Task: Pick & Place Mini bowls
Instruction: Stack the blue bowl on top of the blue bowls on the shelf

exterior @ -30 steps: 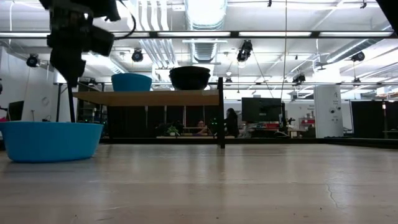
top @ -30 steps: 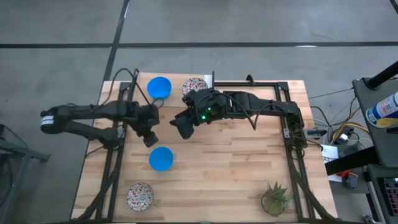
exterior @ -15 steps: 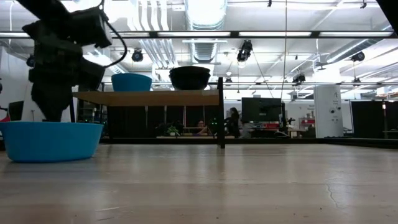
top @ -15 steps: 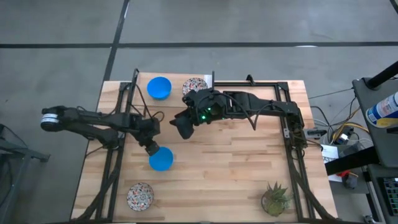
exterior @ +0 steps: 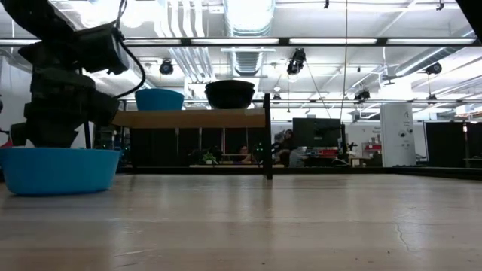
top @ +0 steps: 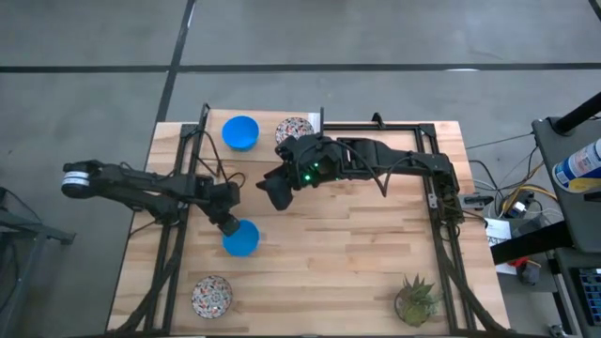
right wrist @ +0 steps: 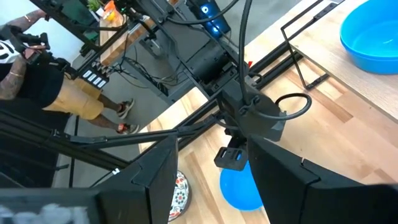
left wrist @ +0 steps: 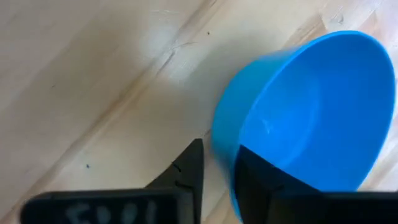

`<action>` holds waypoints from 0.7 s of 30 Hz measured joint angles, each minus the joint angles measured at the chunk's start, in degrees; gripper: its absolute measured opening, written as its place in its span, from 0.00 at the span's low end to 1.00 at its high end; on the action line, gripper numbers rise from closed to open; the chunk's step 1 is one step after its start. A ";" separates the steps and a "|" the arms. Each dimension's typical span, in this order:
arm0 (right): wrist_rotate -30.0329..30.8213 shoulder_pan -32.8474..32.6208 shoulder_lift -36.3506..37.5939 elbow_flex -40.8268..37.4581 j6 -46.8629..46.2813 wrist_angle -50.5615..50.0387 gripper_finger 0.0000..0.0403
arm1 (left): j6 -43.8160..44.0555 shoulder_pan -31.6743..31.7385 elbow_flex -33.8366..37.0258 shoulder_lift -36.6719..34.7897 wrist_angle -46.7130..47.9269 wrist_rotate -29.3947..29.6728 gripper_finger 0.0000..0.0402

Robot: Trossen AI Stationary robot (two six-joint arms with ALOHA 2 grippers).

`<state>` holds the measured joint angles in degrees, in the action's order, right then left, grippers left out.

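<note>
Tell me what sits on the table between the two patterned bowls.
In the high view, the left gripper and the blue bowl whose rim it straddles lie between the far patterned bowl and the near patterned bowl.

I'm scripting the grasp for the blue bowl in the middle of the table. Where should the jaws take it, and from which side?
Take the blue bowl by its thin rim, from above: one jaw inside, one outside, as the left gripper is set now. It sits upright and open, and the round wall looks too wide to span.
</note>
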<state>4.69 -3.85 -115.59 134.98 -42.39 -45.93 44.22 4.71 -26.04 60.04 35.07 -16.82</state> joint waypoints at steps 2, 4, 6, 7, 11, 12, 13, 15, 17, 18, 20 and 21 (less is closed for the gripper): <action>-0.01 -0.12 0.00 0.00 -0.06 0.00 0.46 | 0.10 0.00 0.03 -0.09 -0.02 0.16 0.10; -0.03 -0.26 0.00 0.00 -0.09 0.01 0.46 | 0.30 0.00 -0.60 -0.22 0.24 0.28 0.03; -0.04 -0.42 0.00 0.00 -0.21 0.02 0.46 | 0.58 0.00 -2.24 -0.37 0.53 -0.12 0.01; -0.04 -0.49 0.00 0.00 -0.33 -0.02 0.46 | 0.59 0.00 -3.34 -0.43 0.83 -0.16 0.01; -0.07 -1.08 0.00 0.00 -0.34 -0.02 0.46 | 0.42 0.10 -9.65 -0.95 5.10 0.04 0.01; -0.09 -1.21 0.03 0.00 -0.27 -0.02 0.46 | 0.09 0.30 -11.79 -1.04 6.86 0.35 0.00; -0.15 -1.39 0.12 0.00 -0.11 -0.02 0.46 | -0.25 0.64 -14.04 -1.06 9.12 0.55 0.00; -0.15 -1.58 0.29 0.00 0.54 0.16 0.46 | -0.52 1.53 -18.64 -1.02 14.27 1.44 0.00; -0.13 -1.67 0.46 0.00 1.26 1.05 0.46 | -2.61 2.98 -23.15 -0.84 18.87 2.37 0.00; -0.13 -1.67 0.55 0.00 1.82 1.77 0.46 | -3.98 3.92 -25.41 -0.74 20.84 3.04 0.00; -0.11 -1.64 0.74 0.00 2.84 3.17 0.46 | -6.62 6.41 -29.42 -0.52 24.85 5.29 0.00; -0.10 -1.64 0.80 0.00 3.28 3.90 0.46 | -7.89 8.00 -31.43 -0.38 26.55 5.83 0.00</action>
<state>4.59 -5.50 -114.79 134.98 -39.11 -42.03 36.33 12.71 -57.48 59.66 61.61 -10.99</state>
